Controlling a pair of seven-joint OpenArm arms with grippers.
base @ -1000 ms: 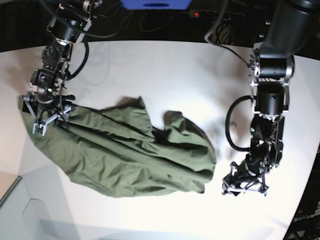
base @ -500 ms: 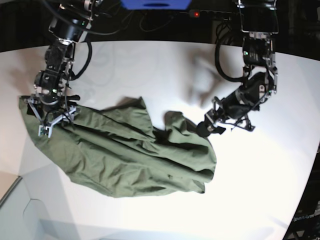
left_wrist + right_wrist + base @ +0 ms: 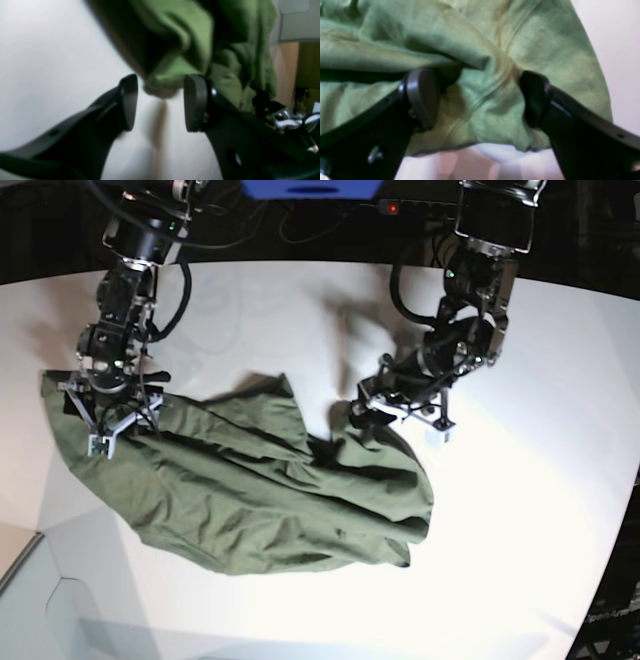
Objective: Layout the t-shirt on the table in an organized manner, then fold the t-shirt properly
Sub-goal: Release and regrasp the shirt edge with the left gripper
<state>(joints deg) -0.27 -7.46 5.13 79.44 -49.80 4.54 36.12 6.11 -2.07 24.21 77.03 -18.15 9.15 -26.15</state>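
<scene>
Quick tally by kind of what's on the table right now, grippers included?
t-shirt: 1
grippers: 2, the left gripper and the right gripper
table: 1
Total: 4

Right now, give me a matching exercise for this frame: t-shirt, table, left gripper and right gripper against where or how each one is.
Things:
1. t-shirt
2. table
3. left gripper
4. right gripper

States:
A. white surface under everything
B. fingers wide apart, pressed down over green fabric at the shirt's edge
C. crumpled in an olive heap, not laid flat
D. fingers apart, with a bunched fold of cloth just ahead of the gap between them

Pairs: 1-C, 2-A, 3-D, 4-B
</scene>
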